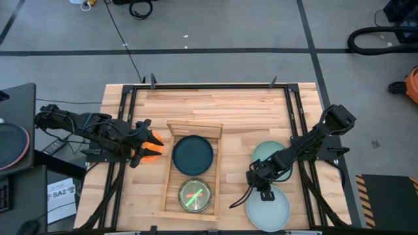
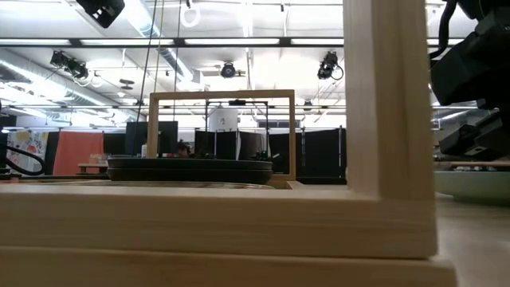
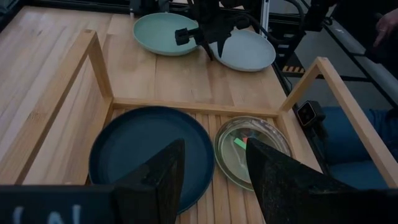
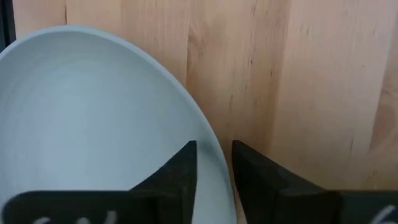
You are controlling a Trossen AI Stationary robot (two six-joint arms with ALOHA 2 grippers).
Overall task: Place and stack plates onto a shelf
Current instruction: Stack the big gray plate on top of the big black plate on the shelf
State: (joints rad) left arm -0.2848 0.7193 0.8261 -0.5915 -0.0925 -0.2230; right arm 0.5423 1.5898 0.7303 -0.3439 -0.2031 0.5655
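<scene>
Right now the right gripper (image 1: 261,185) sits low over the rim of the pale blue-white plate (image 1: 268,207), which lies on the surface well to the right of the shelf (image 1: 171,175). In the right wrist view its fingers (image 4: 180,168) straddle the plate's edge with only a narrow gap between them — whether they already pinch the rim I cannot tell. The mint green plate (image 1: 266,152) lies just beyond, also right of the shelf, touching or overlapping the pale one.

Inside the shelf, the dark teal plate (image 1: 192,155) fills the far half and a small translucent green plate (image 1: 195,195) the near half. The left gripper (image 1: 139,145) waits just left of the shelf, its fingers (image 3: 155,180) apart and nothing between them, with an orange plate (image 1: 154,145) right beside it.

The chief risk, as I judge it, is a shallow bite: a thin rim caught by the fingertips alone could pivot or slip once the plate lifts, dropping it back onto the surface. The neighbouring mint green plate may get dragged along if the two edges overlap. On the way over, a drooping plate could clip the shelf's raised rim — and a large plate set on the small green one would sit unsteadily, so the dark teal plate looks like the safer base.
</scene>
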